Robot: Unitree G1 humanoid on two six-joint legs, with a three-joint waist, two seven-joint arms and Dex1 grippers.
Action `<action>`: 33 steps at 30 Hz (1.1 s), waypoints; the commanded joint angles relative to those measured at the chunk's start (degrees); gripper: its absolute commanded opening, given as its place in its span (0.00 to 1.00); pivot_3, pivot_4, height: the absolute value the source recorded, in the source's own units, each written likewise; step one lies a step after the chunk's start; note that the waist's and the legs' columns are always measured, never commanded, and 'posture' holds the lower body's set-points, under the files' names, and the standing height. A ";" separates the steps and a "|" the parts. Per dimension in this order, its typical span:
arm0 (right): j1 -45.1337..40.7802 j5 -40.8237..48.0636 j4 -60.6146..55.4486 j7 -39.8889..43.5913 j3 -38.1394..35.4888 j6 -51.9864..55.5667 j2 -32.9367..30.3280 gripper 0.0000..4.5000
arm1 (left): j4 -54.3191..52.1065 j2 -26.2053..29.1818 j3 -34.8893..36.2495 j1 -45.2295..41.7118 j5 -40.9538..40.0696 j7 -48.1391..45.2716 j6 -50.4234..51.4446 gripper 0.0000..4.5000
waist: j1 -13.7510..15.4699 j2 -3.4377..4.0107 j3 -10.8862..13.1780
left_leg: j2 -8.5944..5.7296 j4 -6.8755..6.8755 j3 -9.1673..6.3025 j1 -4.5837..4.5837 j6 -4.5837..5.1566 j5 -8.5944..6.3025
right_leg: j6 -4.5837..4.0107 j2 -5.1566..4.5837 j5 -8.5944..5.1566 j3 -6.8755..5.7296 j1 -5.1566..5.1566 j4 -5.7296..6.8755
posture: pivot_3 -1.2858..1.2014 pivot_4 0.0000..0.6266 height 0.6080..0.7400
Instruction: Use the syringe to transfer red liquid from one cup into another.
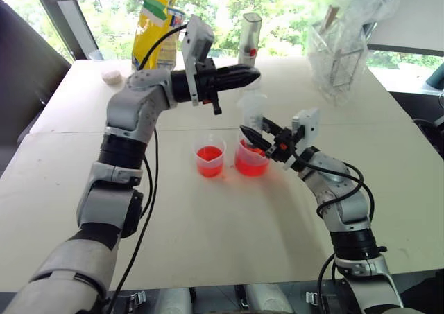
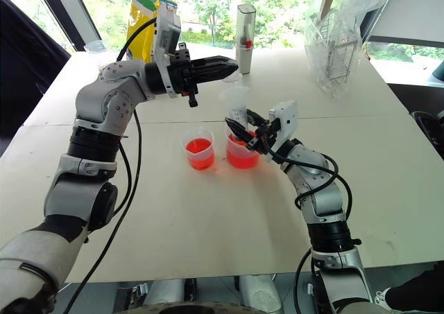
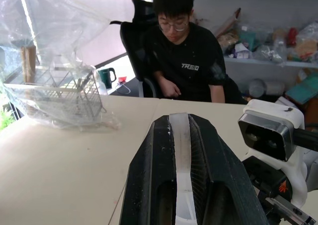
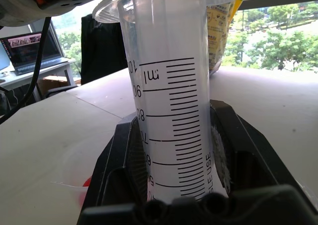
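1. Red liquid (image 1: 251,163) sat in both cups on the pale table (image 1: 208,245): a good fill in the larger beaker (image 1: 251,160), and a shallower pool in the smaller cup (image 1: 209,158) just beside it, on the robot's left.
2. The syringe (image 2: 237,111) stood upright with its lower end down inside the beaker, barrel rising clear above the rim!
3. The right gripper (image 2: 244,135) was clamped on the syringe barrel, both black fingers pressed against the printed scale, as the right wrist view showed.
4. The left gripper (image 1: 248,73) was up above the syringe, pointing across to the robot's right, fingers squeezed onto a thin clear piece between them. By its place over the barrel that looked like the plunger top, though I could not be sure.
5. Barrel looked clear along the visible scale, so I judged no load drawn up at this moment.
6. Judgement on progress: some red was already in the smaller cup, so part of the transfer looked done. Left to go: draw up from the beaker, lift out, shift over the smaller cup, press down.
7. Behind all this stood a yellow bag (image 1: 156,19), a wire rack in plastic wrap (image 1: 340,57), and a seated person (image 3: 186,56) across the table.
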 commanded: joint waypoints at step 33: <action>-18.01 10.42 -9.12 2.00 -3.33 10.41 -3.87 0.31 | -22.56 19.83 16.38 19.64 -4.51 8.05 7.45 0.99 | -0.04 0.00 0.09 | 0.14 -0.09 0.02 0.10 0.00 0.00 | -0.01 -0.14 -0.01 0.08 0.04 -0.02 | 0.52 0.24 1.00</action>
